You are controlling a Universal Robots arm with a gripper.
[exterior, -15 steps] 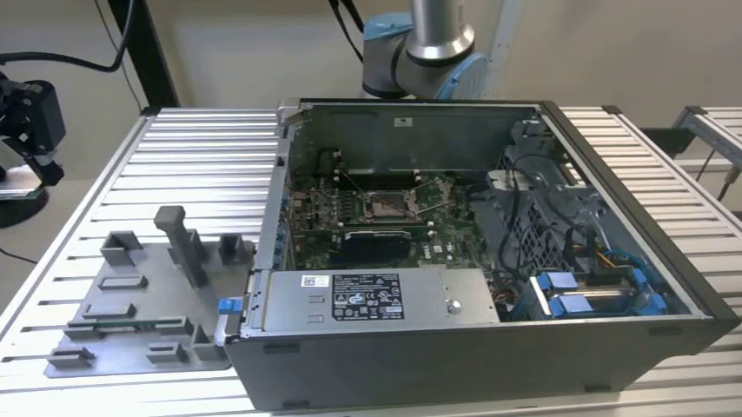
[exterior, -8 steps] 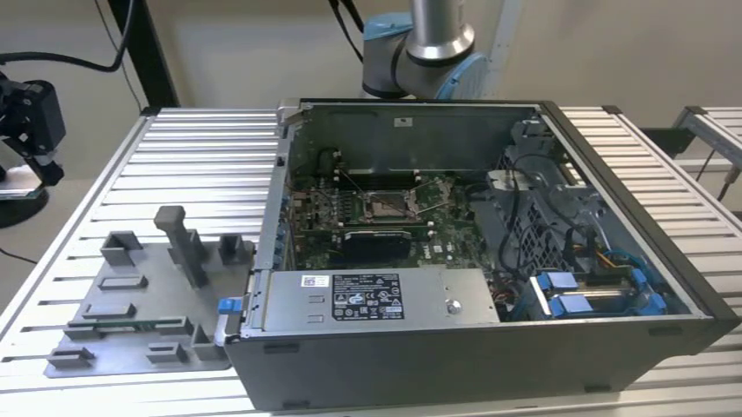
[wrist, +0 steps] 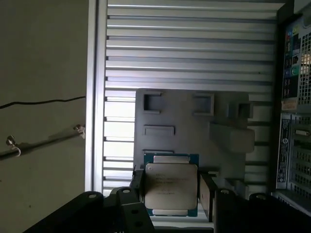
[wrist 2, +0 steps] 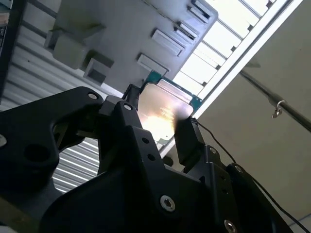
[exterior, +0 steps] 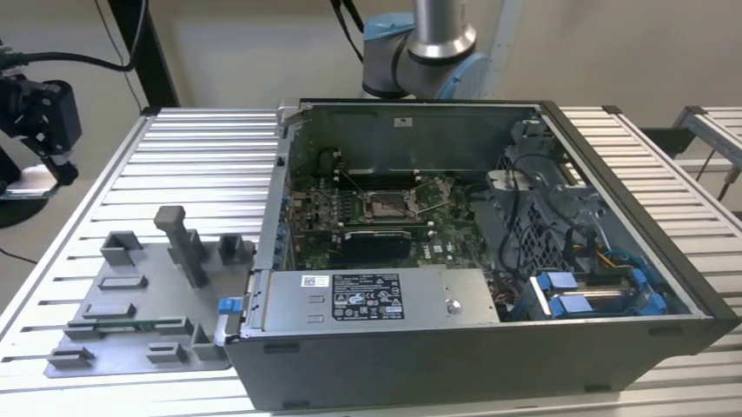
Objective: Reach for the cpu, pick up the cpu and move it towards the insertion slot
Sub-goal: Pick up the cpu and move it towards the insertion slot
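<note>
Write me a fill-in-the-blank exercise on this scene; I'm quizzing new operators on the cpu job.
1. The hand is ___ on the cpu.
2. Past the cpu in both wrist views lies the ___ fixture plate.
3. The insertion slot sits inside the ___ computer case.
Missing words: shut; grey; open.

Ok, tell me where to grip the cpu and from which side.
Grip the cpu by two opposite thin edges, coming square to its flat face. It is a thin flat square, so only the edges offer parallel faces to pinch; the gripper holds it that way, one finger on each edge.
</note>
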